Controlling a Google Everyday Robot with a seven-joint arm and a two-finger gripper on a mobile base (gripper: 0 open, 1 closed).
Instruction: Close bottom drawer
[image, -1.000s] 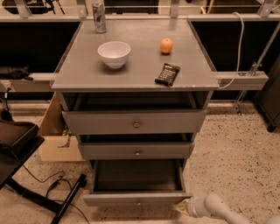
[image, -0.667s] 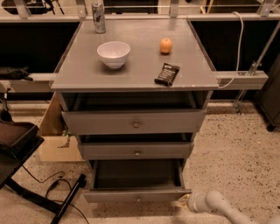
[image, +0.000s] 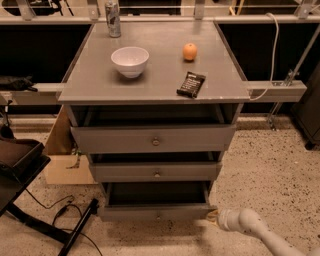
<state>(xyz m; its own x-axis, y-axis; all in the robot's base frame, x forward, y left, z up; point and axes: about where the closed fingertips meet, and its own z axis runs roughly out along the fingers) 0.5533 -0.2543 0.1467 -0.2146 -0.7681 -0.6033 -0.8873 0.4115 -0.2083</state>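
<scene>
— Where's the gripper?
— The gripper (image: 212, 216) is low on the floor (whether it's open or closed, I can't tell).
— And the bottom drawer?
— The bottom drawer (image: 157, 212) stands pulled out just left of it, front right corner right at its tip. The bowl (image: 130, 61) sits far above on the worktop (image: 160, 80).

gripper (image: 212, 218): at right front corner of bottom drawer (image: 157, 212)
bottom drawer: left of jaws
middle drawer (image: 156, 171), top drawer (image: 152, 138): stacked above, up-left of jaws
cabinet top (image: 150, 80): well above jaws; carries bowl (image: 130, 61), orange (image: 189, 51), packet (image: 191, 84), can (image: 113, 11)
</scene>
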